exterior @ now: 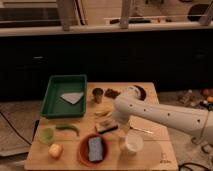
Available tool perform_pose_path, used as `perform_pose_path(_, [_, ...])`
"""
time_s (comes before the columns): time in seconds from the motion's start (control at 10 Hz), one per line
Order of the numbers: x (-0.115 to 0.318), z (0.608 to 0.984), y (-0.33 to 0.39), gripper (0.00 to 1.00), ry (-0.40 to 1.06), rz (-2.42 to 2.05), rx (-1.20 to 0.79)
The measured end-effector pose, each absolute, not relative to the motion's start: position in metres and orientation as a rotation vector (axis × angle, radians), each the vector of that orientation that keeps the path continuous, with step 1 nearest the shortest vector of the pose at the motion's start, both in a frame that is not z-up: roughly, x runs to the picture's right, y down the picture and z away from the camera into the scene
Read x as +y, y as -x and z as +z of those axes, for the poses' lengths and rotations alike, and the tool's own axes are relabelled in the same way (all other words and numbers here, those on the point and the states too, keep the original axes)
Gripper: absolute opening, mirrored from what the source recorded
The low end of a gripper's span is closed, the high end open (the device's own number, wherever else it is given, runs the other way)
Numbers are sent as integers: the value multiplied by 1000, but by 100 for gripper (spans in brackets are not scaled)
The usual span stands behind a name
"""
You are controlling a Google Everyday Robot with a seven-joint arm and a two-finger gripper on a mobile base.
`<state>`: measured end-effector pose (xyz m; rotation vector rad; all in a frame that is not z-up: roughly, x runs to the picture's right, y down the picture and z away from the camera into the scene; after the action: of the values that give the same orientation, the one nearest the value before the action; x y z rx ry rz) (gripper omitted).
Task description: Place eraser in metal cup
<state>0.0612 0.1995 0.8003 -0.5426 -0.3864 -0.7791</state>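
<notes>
- We see the white arm [165,116] reach in from the right edge of the frame, bend at a rounded joint over the centre of the wooden table [155,155] and turn downward.
- Its gripper [119,126] hangs low at centre frame, just right of the eraser [106,128]; we cannot tell whether the claw is spread or closed.
- The eraser lies flat on the table, below centre.
- The metal cup [98,94] stands upright above it, well apart, beside the green tray [56,107].
- A white cup [133,141] sits at lower right of the gripper.
</notes>
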Motion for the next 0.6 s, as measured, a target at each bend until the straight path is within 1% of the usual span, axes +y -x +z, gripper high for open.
perform_pose_path(0.4, [199, 810, -50, 80, 588, -675, -362])
perform_pose_path(0.6, [206, 817, -53, 80, 611, -621, -347])
